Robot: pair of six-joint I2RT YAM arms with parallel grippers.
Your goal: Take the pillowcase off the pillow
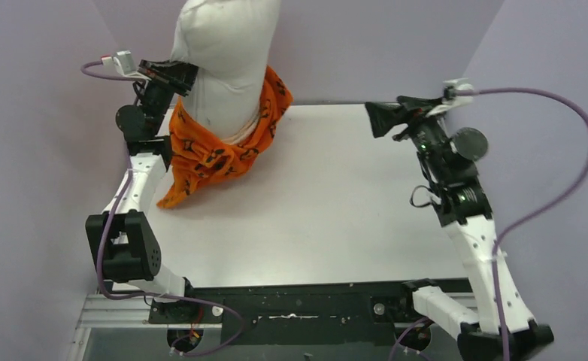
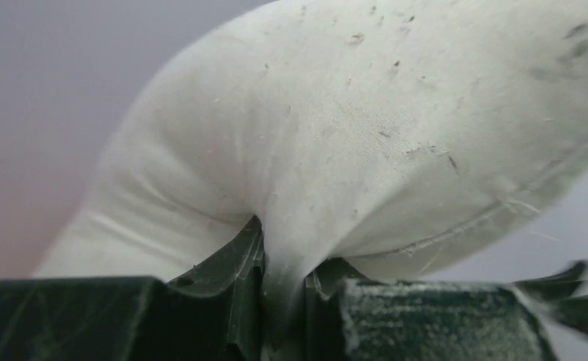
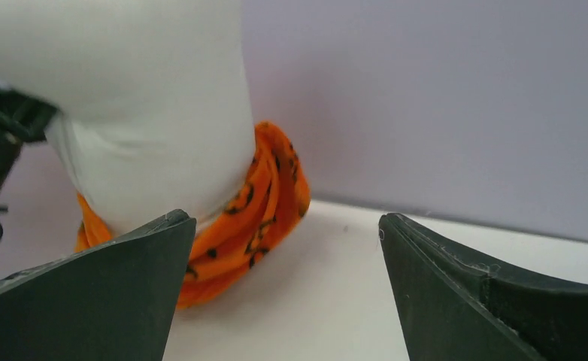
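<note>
1. Top external view: the pillow [image 1: 223, 53] is held upright above the far left of the table [image 1: 336, 218], long axis roughly vertical. The left gripper [image 1: 182, 75] is clamped on its left flank. The pillowcase [image 1: 216, 150] is bunched round the pillow's lower end, with a tail hanging above the table. The right gripper [image 1: 377, 119] stands well apart to the right, its tips turned toward the pillow.
2. Left wrist view: the jaws are closed on a fold of white pillow [image 2: 366, 135] fabric. No orange cloth shows in the pinch.
3. Right wrist view: the fingers are spread wide and hold nothing. The pillowcase [image 3: 268, 203] lies ahead and left of centre, ringing the pillow's [image 3: 148, 113] base.
4. Judgement: the right arm is the free one. The cover would come off downward, along the pillow's long axis.
</note>
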